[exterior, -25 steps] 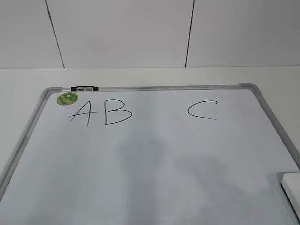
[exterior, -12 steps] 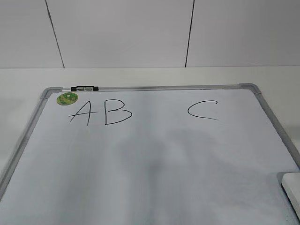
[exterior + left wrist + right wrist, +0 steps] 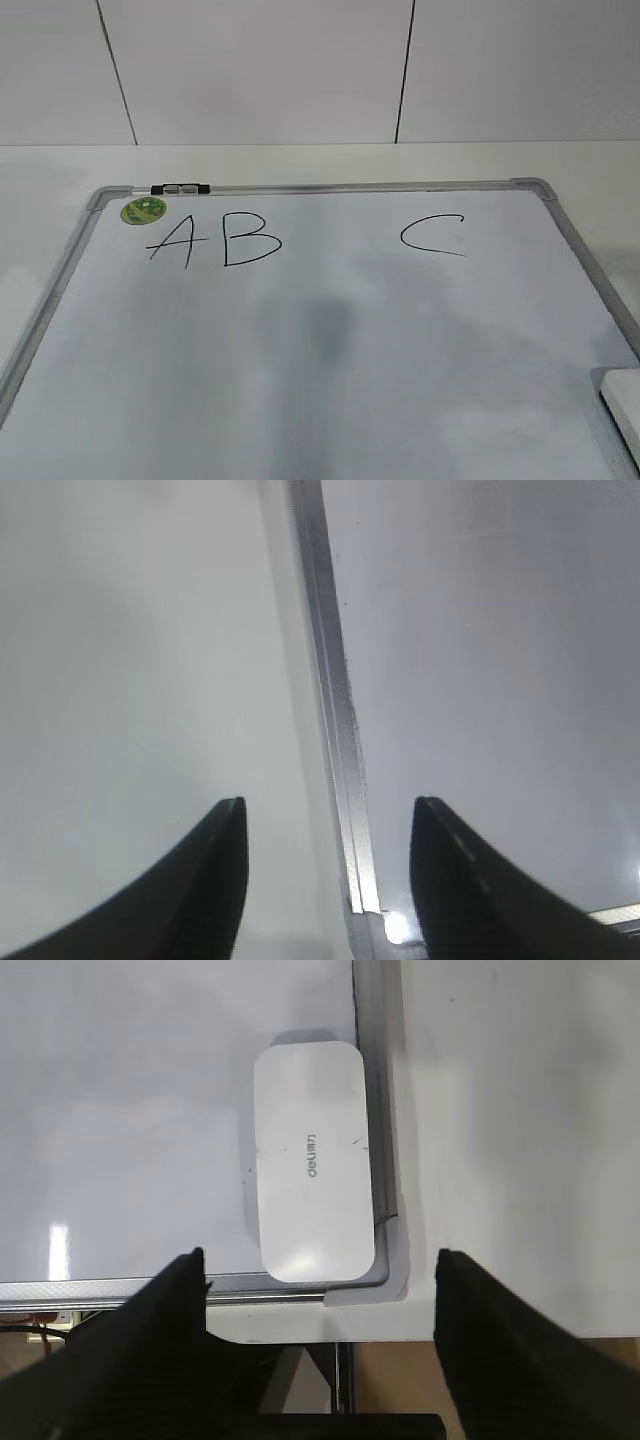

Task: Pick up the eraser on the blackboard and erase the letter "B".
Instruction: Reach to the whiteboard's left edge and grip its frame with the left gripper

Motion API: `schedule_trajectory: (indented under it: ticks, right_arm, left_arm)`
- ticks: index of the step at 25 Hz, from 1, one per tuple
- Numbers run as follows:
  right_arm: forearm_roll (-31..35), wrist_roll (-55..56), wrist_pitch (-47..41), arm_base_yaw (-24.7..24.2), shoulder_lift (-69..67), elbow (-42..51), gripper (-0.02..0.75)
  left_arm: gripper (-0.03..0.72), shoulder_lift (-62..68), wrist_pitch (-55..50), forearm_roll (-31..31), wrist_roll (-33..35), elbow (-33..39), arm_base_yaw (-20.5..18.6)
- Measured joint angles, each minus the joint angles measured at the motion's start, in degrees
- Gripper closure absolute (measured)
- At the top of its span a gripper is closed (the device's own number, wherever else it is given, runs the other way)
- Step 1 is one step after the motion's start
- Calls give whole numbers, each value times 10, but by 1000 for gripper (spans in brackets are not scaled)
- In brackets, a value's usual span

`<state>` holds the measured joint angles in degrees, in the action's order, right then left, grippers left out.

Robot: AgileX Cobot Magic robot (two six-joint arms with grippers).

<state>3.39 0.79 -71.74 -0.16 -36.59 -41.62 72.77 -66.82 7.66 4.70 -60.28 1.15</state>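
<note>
The blackboard is a white board with a grey frame, lying flat on the table. The letter "B" stands at its far left, between an "A" and a far-off "C". The eraser, a white rounded block, lies in the board's near right corner; it also shows in the right wrist view. My right gripper is open and hangs above the eraser's near end. My left gripper is open and empty over the board's left frame. Neither gripper shows in the exterior view.
A round green sticker and a black-and-silver clip sit at the board's far left corner. A white tiled wall stands behind the table. The table's near edge lies just below the board's corner, with floor beyond.
The soft shadows on the board's middle have shifted a little; the board, letters and eraser have not moved.
</note>
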Motion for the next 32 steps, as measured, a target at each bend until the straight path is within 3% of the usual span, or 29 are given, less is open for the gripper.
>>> schedule_trajectory:
  ticks: [13,20,26,32]
  right_arm:
    - [5,0,0,0,-6,0,169]
    - [6,0,0,0,-8,0,169]
    - [6,0,0,0,-8,0,169]
    - [7,0,0,0,-8,0,169]
  left_arm:
    - [303,204,67,-6,0,-35,0]
    - [305,258,93,-5,3,-36,1]
    - [310,284,129,-5,17,-36,30]
    - [320,313,151,-5,18,-37,35]
